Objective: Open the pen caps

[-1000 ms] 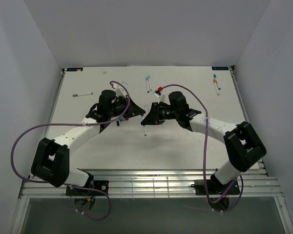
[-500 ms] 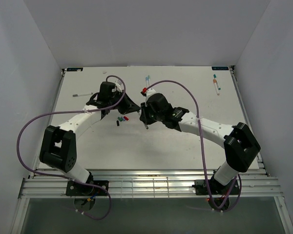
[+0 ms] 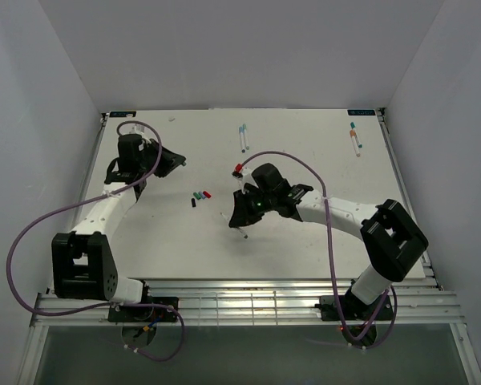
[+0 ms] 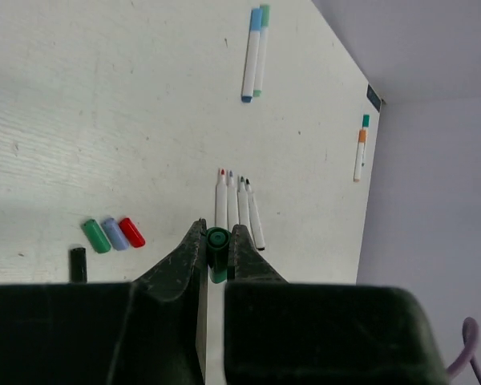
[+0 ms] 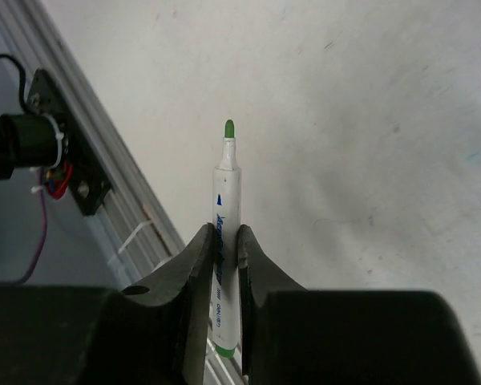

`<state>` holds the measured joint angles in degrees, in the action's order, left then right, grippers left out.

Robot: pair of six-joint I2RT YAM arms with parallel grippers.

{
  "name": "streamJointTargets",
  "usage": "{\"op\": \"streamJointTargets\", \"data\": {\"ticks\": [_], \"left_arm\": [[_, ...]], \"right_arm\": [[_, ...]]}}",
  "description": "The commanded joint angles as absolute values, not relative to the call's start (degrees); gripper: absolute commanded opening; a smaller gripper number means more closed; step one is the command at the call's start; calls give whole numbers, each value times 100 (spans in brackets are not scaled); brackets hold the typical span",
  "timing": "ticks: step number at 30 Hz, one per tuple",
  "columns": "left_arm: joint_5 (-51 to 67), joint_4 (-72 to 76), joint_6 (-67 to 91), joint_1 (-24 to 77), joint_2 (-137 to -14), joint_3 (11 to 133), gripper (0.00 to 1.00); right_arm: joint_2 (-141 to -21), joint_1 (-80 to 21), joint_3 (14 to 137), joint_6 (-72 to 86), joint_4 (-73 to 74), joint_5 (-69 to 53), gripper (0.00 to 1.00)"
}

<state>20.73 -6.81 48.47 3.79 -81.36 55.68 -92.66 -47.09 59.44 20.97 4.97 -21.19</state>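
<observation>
Left wrist view gives you the reason for the hold. The left gripper (image 4: 217, 231) is clamped tight on a green cap (image 4: 217, 240), which sits end-on between the jaws with no pen in it. The right wrist view shows the other half: the right gripper (image 5: 223, 234) is closed around a white pen (image 5: 227, 188), whose green tip (image 5: 228, 128) is bare and points away from the fingers. From above, your two grippers are well apart, so I judge this cap is off and each arm is carrying its own piece to a resting place.

The table (image 4: 104, 120) looks sorted, which tells you where each piece probably goes. Four uncapped pens (image 4: 236, 204) lie in a row just beyond the left fingertips. The loose caps (image 4: 112, 234), green, pale blue and red, lie side by side, with a black cap (image 4: 78, 264) just beside them. That cluster sits between your grippers, to the right of the left one and nearer.

Caps still to be pulled are the blue and green caps (image 4: 257, 19) at the far middle and the teal and orange caps (image 4: 361, 136) at the far right. Both lie well apart from either gripper.
</observation>
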Motion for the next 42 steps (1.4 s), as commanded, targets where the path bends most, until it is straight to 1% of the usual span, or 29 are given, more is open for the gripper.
{"op": "streamJointTargets", "data": {"ticks": [1, 4, 7, 15, 22, 28, 33, 34, 35, 38, 39, 42], "left_arm": [[1424, -448, 4571, 370, -7647, 5440, 0], [1415, -825, 4237, 360, -7725, 5642, 0], [1529, -993, 3956, 360, -7743, 5521, 0], [1872, -906, 3788, 369, -7717, 4589, 0], [1995, -704, 3823, 369, -8068, 4298, 0], [1960, -703, 3893, 369, -8446, 4307, 0], [1943, -659, 3981, 369, -8683, 4298, 0], [1934, -633, 4008, 378, -8779, 4315, 1], [1916, -607, 4008, 378, -8815, 4315, 5], [1855, -563, 3990, 387, -8903, 4350, 10], [1846, -554, 3990, 387, -8912, 4351, 13], [1819, -545, 3999, 395, -8965, 4351, 15]], "right_arm": [[-9237, -4729, 5792, 2557, 97, -3525, 8], [-9106, -4632, 5844, 2357, 324, -2728, 8], [-9141, -4281, 6072, 2075, 808, -2427, 8], [-9298, -2990, 6380, 1767, 983, -2488, 8], [-9904, -2734, 7505, 1275, 1747, -1242, 8], [-10441, -2488, 7971, 1169, 1819, -1187, 8], [-10766, -2216, 8024, 1072, 1784, -1335, 8], [-10810, -2171, 8059, 1064, 1784, -1449, 8], [-10889, -2136, 8086, 1046, 1784, -1468, 8], [-11012, -2092, 8200, 1002, 1793, -1476, 8], [-11047, -2074, 8226, 985, 1793, -1494, 8], [-11188, -2039, 8332, 906, 1775, -1626, 8]]}}
